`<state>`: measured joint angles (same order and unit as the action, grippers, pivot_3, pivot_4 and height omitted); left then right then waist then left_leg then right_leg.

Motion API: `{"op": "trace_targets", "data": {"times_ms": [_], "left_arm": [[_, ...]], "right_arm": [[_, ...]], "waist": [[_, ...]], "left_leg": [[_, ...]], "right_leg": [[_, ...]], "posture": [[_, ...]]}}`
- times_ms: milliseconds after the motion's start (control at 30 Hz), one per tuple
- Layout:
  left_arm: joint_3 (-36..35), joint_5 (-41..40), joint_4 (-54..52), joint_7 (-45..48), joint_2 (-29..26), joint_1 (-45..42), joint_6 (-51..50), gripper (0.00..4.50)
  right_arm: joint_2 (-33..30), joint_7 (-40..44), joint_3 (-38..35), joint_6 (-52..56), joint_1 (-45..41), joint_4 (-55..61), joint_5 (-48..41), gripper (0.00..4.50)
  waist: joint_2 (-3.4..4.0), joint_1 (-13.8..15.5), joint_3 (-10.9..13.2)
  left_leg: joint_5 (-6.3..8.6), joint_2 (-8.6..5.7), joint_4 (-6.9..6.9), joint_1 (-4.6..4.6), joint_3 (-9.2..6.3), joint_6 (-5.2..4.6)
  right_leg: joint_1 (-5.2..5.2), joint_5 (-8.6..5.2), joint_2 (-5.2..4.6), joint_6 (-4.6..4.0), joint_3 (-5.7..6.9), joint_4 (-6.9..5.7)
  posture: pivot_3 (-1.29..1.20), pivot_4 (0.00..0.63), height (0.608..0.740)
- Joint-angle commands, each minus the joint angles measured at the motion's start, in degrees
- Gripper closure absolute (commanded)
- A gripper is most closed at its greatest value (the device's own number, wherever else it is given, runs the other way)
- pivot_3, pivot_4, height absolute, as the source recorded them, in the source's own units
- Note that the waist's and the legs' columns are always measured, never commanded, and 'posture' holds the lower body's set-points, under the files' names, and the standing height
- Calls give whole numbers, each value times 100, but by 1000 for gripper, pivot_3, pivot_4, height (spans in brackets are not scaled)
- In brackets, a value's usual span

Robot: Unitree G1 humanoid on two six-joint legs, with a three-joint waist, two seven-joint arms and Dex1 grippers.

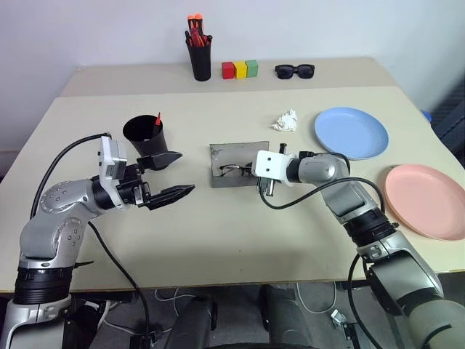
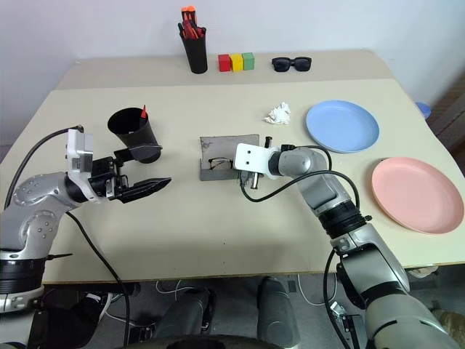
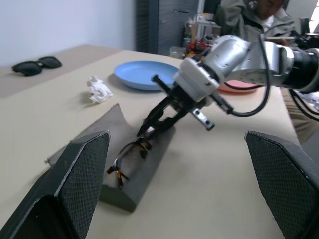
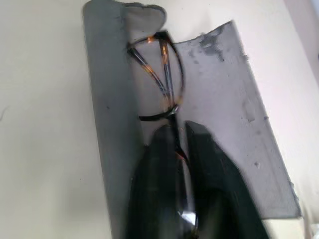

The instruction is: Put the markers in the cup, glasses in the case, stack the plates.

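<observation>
On the table (image 1: 218, 233) the open case (image 1: 238, 164) held the glasses (image 3: 130, 155). The right claw (image 3: 148, 130) sat over their near end, fingers a slit apart around the frame. The left claw (image 1: 173, 176) hung spread wide near the cup (image 1: 144, 134), well apart from the case.

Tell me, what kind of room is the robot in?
Probably an office or lab: a plain beige table against a white wall, a holder of pens, and a seated person behind among cluttered desks.
</observation>
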<state>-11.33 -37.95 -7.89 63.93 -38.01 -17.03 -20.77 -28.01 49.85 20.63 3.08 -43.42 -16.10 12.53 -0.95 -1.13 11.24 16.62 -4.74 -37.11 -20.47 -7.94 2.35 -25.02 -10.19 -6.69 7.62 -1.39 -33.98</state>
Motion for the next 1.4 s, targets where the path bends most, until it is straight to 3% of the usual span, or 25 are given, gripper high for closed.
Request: {"op": "trace_targets", "data": {"times_ms": [33,167,467,567,767,800,1000,1100,1233,1400], "left_arm": [[-77,144,107,-175,67,-220,247,0],[-15,258,314,-246,143,-414,348,0],[272,853,1156,-409,493,-1083,978,0],[360,919,1486,-466,710,-1372,1068,855],[820,1657,2724,-876,1330,-2260,1523,4071],[845,1764,3086,-1025,1480,-2491,1645,4438],[1087,2628,5146,-2062,2160,-3701,2298,4438],[1114,2937,6008,-2554,2400,-4223,2457,4438],[1087,3021,6596,-2577,2540,-4540,2420,4438],[1106,3146,7013,-2546,2625,-4717,2275,4438]], "right_arm": [[60,8,-221,59,-132,66,-183,2104],[112,-91,-422,130,-164,101,-301,39],[627,-307,-1710,1247,-313,911,-1916,39],[643,-386,-1887,1545,-300,1115,-2186,0],[583,-581,-1951,1761,-72,1385,-2339,0],[581,-634,-1968,1794,-21,1430,-2360,0],[473,-743,-1989,1964,360,1741,-2447,0],[122,-74,-1849,2235,939,2516,-2865,0],[-56,76,-1799,2469,1296,3015,-3105,0],[-318,112,-1353,2263,1803,3130,-2696,0]], "waist": [[0,6,0],[0,6,0],[0,28,0],[0,37,0],[-1,38,-1],[-1,36,-1],[-2,40,-1],[-2,43,-1],[-2,-8,0],[-3,31,0]], "left_leg": [[0,0,0,-1,-1,0],[0,0,0,-1,0,1],[-1,-1,0,-6,-1,2],[-1,-1,0,-6,-2,2],[-2,-6,-3,-6,-1,2],[-2,-6,-3,-6,-2,3],[-2,-8,-4,-10,-2,2],[-1,-10,-3,-14,-2,0],[2,-10,-2,-19,4,-3],[1,-10,-7,-11,4,-3]], "right_leg": [[0,0,0,0,0,0],[0,0,0,0,0,1],[-4,3,0,-1,0,1],[-4,3,0,-1,0,1],[-2,4,-1,-1,0,0],[-2,4,-1,-1,0,0],[-2,5,-2,0,1,3],[-4,5,-3,2,1,8],[-4,7,-5,9,1,20],[3,7,-4,11,1,17]], "posture": [[0,150,740],[0,150,740],[0,150,740],[0,150,740],[0,150,740],[0,150,740],[0,150,740],[0,150,740],[0,150,740],[0,150,740]]}}
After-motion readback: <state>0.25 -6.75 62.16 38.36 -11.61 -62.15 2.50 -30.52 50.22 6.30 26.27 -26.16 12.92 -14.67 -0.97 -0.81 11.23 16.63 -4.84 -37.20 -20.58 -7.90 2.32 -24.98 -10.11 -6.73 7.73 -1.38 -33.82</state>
